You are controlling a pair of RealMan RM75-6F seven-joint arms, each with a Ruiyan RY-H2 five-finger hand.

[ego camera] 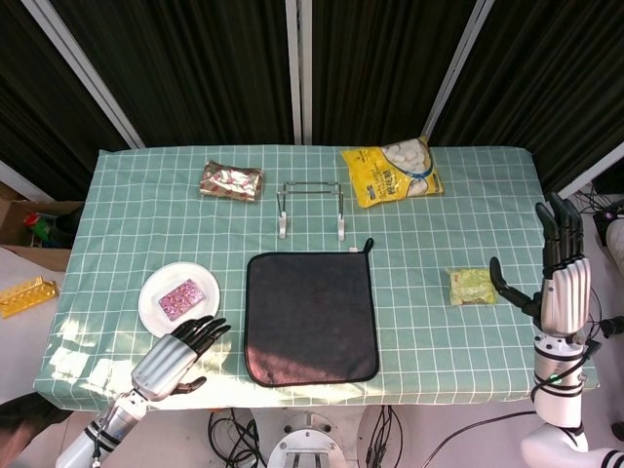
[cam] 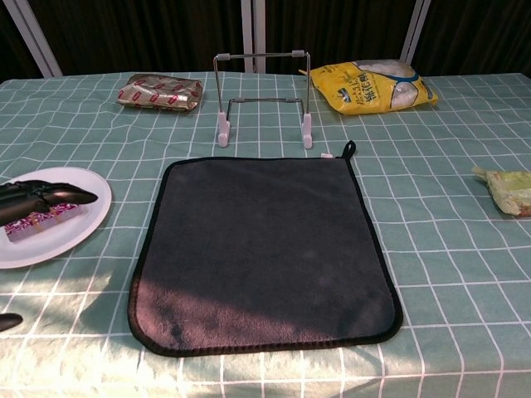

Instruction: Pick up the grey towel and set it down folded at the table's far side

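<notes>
At the centre of the green checked table (ego camera: 127, 195), the grey towel (ego camera: 310, 317) lies flat and unfolded, its black-edged corners all down on the cloth; a small loop sticks out at its 1 o'clock corner, right by the foot of the wire rack (ego camera: 311, 208); that rack stands upright at 12 o'clock from the towel, just beyond its far edge. Over at 9 o'clock from the towel sits the white plate (ego camera: 154, 302), and there's a pink patterned packet (ego camera: 181, 298) lying on it. Down at 8 o'clock from the towel, the left hand (ego camera: 175, 357) hovers at the near table edge, just below the plate; its fingers are stretched forward, close together, thumb out to the side, holding nothing; in the chest view its dark fingertips (cam: 58, 197) reach across in front of the plate. Out at 3 o'clock, well apart from the towel, the right hand (ego camera: 558, 283) stands upright beyond the table's edge; fingers straight up and slightly spread, thumb angled out towards the table, nothing in it. Near that thumb lies a small yellow-green packet (ego camera: 471, 286); at the far side, 1 o'clock, a big yellow bag (ego camera: 392, 173) rests flat; at 11 o'clock, a shiny red-and-silver wrapper (ego camera: 231, 180) lies on the cloth.
</notes>
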